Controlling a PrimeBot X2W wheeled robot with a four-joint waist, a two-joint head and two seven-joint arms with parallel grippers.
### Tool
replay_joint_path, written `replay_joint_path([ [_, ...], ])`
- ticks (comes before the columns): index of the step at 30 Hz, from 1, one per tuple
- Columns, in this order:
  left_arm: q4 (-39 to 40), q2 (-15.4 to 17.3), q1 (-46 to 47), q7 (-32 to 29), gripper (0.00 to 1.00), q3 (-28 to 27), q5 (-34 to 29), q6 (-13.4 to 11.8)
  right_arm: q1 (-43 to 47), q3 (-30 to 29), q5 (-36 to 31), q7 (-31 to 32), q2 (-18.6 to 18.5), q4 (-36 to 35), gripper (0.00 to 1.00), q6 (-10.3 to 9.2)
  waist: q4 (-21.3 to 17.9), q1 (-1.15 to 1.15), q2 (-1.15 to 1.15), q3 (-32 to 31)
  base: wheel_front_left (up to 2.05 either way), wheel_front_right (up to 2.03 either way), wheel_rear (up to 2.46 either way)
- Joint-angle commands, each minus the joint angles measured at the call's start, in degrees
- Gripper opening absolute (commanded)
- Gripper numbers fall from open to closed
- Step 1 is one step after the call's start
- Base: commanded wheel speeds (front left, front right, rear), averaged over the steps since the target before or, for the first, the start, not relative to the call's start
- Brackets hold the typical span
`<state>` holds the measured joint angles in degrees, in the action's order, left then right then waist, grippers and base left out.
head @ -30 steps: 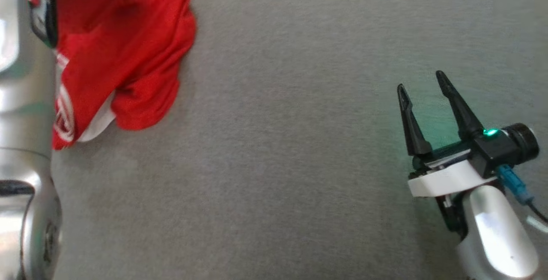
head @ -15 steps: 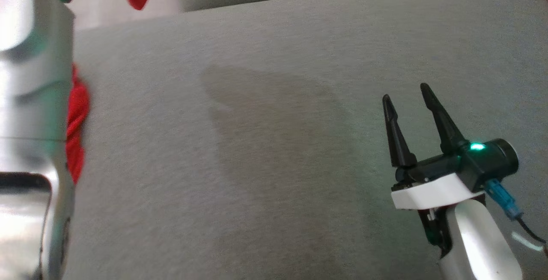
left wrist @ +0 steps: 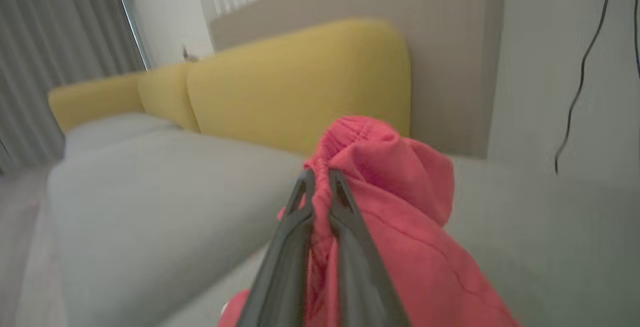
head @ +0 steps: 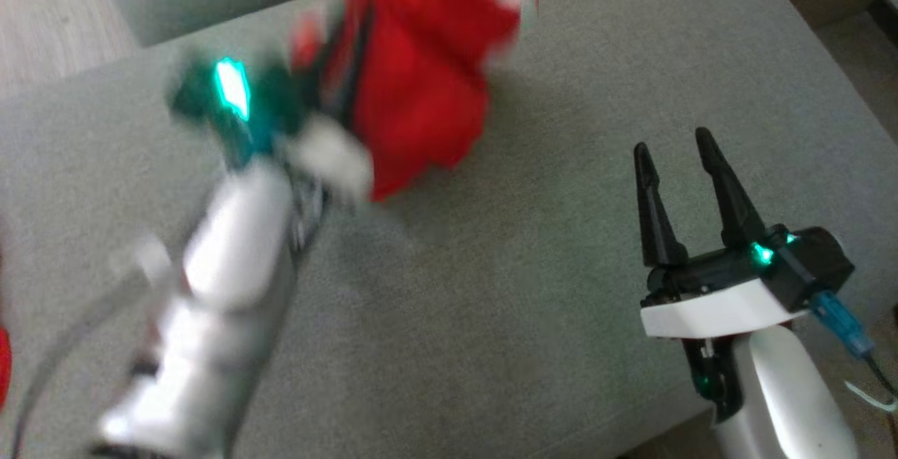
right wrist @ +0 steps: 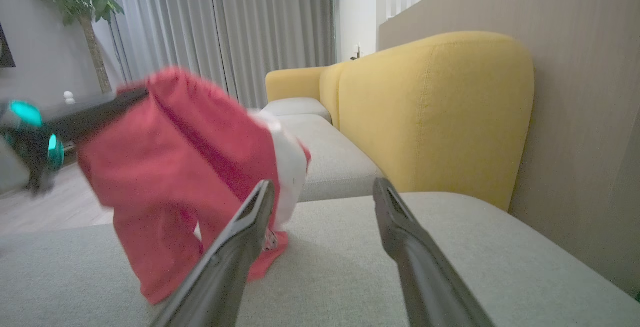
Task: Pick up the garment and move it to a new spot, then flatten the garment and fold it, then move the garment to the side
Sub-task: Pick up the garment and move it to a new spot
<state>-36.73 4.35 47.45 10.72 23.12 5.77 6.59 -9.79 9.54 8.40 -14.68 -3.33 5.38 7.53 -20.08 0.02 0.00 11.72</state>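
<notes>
Red garment (head: 421, 94), hanging upper centre of frame over grey cushion (head: 491, 318); draping soft, light, limp. Left gripper (left wrist: 320, 176) clamping bunched elastic edge, likely gripping best there. Right gripper (head: 671, 141) waiting lower right, fingers apart, empty.

The garment (head: 421, 80) is hanging from the left gripper (left wrist: 320, 179) above the seat cushion (head: 491, 318), ahead and left of the right gripper (head: 671, 142), which is hovering over the cushion's near edge; the backrest (right wrist: 430, 117) is standing beyond.
</notes>
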Motion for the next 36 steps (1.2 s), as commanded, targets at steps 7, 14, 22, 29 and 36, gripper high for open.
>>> replay_joint_path([
  [7,-3.9,-0.6,-15.3,4.1,0.62,3.2,1.3,-1.6,0.5,2.9,0.8,-0.3,0.4,0.8,1.0,-0.04,3.1,-0.02,0.0,0.7,0.0,0.0,0.0],
  [14,7.1,-1.3,-26.8,4.3,1.0,3.0,2.4,-6.8,3.0,1.8,-0.1,-0.3,0.5,3.2,1.0,-0.04,9.0,-0.02,0.0,-3.7,0.0,0.0,0.0],
  [22,22.8,-1.4,-40.9,4.3,1.0,-5.3,4.2,-14.2,7.1,-1.3,-0.4,-0.3,0.5,4.8,1.0,-0.04,15.0,-0.02,0.0,-10.4,0.0,0.0,0.0],
  [29,33.2,-1.5,-51.0,4.3,1.0,-11.3,2.6,-17.6,10.8,-2.9,-0.4,-0.3,0.5,4.6,1.0,-0.04,17.3,-0.02,0.0,-13.8,0.0,0.0,0.0],
  [36,38.2,-1.5,-57.6,4.3,1.0,-13.5,1.8,-17.1,13.5,-2.7,-0.2,-0.3,0.5,3.3,1.0,-0.04,18.2,-0.02,0.0,-15.4,0.0,0.0,0.0],
])
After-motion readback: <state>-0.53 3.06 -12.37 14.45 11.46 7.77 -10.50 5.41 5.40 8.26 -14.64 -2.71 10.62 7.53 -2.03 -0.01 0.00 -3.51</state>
